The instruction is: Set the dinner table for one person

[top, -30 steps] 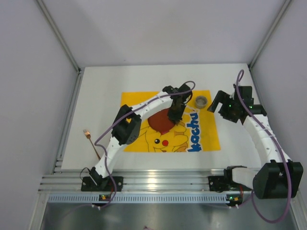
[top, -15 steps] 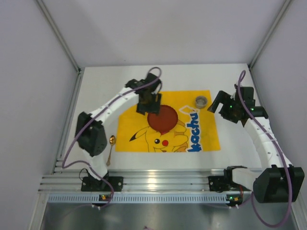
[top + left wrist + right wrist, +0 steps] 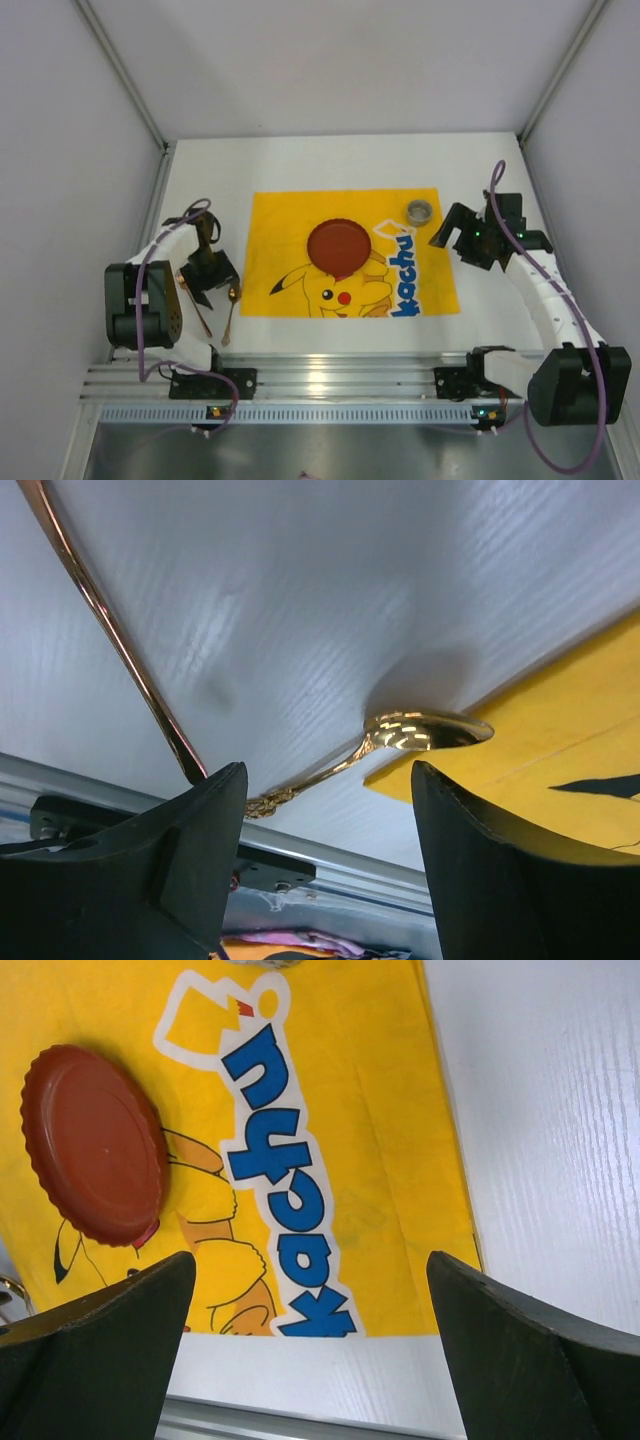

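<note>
The white dinner table (image 3: 300, 160) carries a yellow Pikachu mat (image 3: 425, 285). A red plate (image 3: 338, 247) lies on the mat and also shows in the right wrist view (image 3: 95, 1145). A small glass cup (image 3: 419, 210) stands at the mat's far right corner. A gold spoon (image 3: 231, 300) lies by the mat's left edge, its bowl touching the mat (image 3: 425, 730). A copper fork (image 3: 110, 630) lies left of the spoon. My left gripper (image 3: 205, 275) is open and empty just above them (image 3: 328, 780). My right gripper (image 3: 447, 232) is open and empty over the mat's right edge (image 3: 310, 1260).
A ribbed aluminium rail (image 3: 330, 385) runs along the table's near edge, with both arm bases on it. Grey walls and metal posts (image 3: 150, 220) close in the left, right and far sides.
My left arm has swung from above the red plate to the left of the mat, over the cutlery. The spoon by the mat's left edge was hidden under the arm a second ago. The right arm barely moved.
</note>
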`<state>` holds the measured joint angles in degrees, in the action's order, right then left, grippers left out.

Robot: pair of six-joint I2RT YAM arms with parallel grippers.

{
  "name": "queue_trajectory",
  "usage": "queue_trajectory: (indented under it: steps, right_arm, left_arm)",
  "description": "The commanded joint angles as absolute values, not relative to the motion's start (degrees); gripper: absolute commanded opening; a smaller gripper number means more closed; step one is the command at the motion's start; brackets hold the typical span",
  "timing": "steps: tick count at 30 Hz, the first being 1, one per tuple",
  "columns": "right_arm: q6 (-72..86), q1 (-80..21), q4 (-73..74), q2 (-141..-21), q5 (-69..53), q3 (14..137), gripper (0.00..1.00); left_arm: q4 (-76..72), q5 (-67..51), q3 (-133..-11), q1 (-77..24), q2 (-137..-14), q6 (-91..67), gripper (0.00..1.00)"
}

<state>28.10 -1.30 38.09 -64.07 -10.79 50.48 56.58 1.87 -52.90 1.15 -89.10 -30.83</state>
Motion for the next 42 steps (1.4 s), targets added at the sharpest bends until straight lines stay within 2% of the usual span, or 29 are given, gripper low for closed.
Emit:
queue_trajectory:
  steps: [1, 7, 15, 18, 23, 31, 42]
  right_arm:
    - [28.13, -0.53, 35.77, -62.23, -11.51, 50.01, 1.0]
    - [27.6, -0.44, 35.86, -62.4, -10.99, 49.83, 1.0]
    - [27.51, -0.35, 34.72, -64.16, -10.9, 49.4, 1.0]
    - [27.68, -0.44, 34.19, -65.21, -11.07, 49.22, 1.0]
    - [28.12, -0.53, 33.14, -66.71, -11.43, 50.01, 1.0]
    - [28.04, -0.44, 33.14, -68.03, -11.16, 51.24, 1.0]
    - [28.48, -0.53, 32.08, -71.19, -11.95, 52.38, 1.0]
  left_arm:
    - [53.53, -2.37, -55.11, 4.66, -89.82, -29.71, 0.71]
    - [52.65, -5.17, -53.88, 4.57, -91.85, -26.9, 0.59]
    - [53.7, -6.59, -54.41, 1.06, -89.39, -22.33, 0.55]
    - [54.58, -2.49, -54.67, -3.06, -90.78, -23.72, 0.51]
    - [54.93, 3.07, -54.93, -8.69, -97.64, -27.06, 0.5]
    - [54.84, 5.97, -57.82, -8.61, -99.58, -27.08, 0.42]
    - [62.14, 7.38, -70.92, -8.53, -96.94, -24.43, 0.44]
